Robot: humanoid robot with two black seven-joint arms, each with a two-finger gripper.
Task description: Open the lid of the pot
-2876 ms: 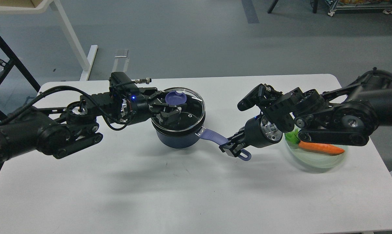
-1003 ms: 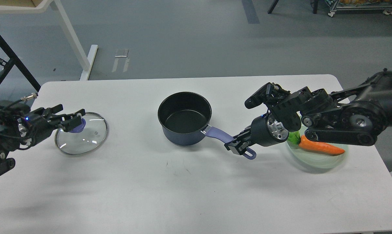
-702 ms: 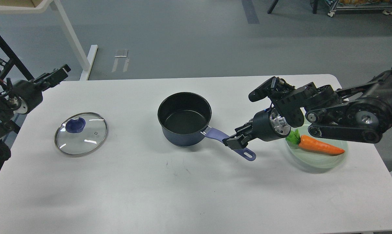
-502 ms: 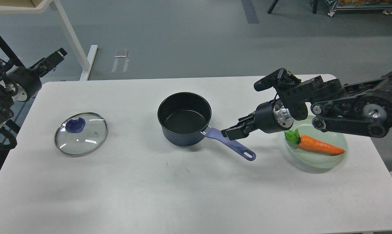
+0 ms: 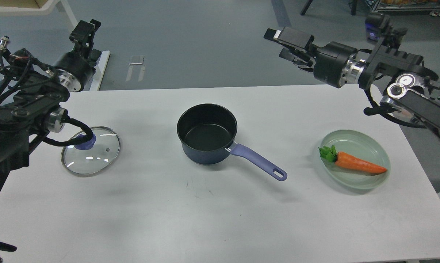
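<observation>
Carrot [image 5: 360, 166] on its green plate [image 5: 380, 153] sits untouched, nearest on the right. Mid-bench, the pot [image 5: 207, 133] stands open and bare, its handle now released. Left, the lid [image 5: 91, 150] lies flat on the bench [image 5: 220, 219]. Farthest back, both arms have pulled up and away: right tool [image 5: 285, 45] spread and empty; left tool [image 5: 84, 31] empty too, spread or not I cannot tell. Job looks done.

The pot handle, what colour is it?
Lavender-purple, on the handle of the navy pot; the head view shows it.
</observation>
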